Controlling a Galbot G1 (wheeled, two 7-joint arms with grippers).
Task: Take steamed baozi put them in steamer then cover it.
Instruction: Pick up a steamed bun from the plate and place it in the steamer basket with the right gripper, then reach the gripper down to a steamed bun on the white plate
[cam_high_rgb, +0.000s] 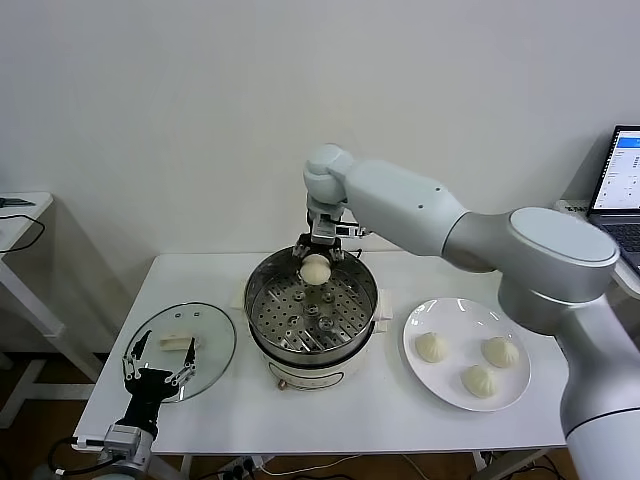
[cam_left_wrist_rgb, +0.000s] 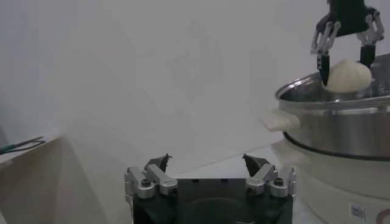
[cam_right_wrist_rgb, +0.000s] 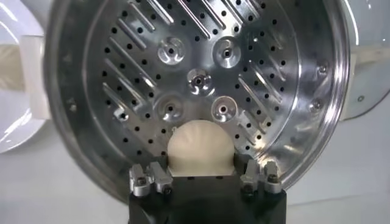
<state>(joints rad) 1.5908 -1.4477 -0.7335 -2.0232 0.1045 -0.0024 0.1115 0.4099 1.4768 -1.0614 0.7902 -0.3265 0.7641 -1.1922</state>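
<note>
My right gripper (cam_high_rgb: 316, 262) is shut on one steamed baozi (cam_high_rgb: 316, 268), a pale cream bun, and holds it over the tray near the far side of the steamer (cam_high_rgb: 270, 318). In the right wrist view the baozi (cam_right_wrist_rgb: 200, 148) sits between the fingers above the bare perforated tray (cam_right_wrist_rgb: 122, 73). Three more baozi (cam_high_rgb: 431, 347) (cam_high_rgb: 500, 351) (cam_high_rgb: 479, 380) lie on the white plate (cam_high_rgb: 440, 310) to the right. My left gripper (cam_high_rgb: 160, 357) hangs open and empty low at the table's front left, over the glass lid (cam_high_rgb: 215, 335). From the left wrist view I see the held baozi (cam_left_wrist_rgb: 347, 77) above the steamer (cam_left_wrist_rgb: 341, 131).
The steamer stands on a cream base (cam_high_rgb: 300, 376) at the middle of the white table (cam_high_rgb: 330, 420). A laptop (cam_high_rgb: 625, 190) sits at the far right and a side table (cam_high_rgb: 20, 225) at the far left.
</note>
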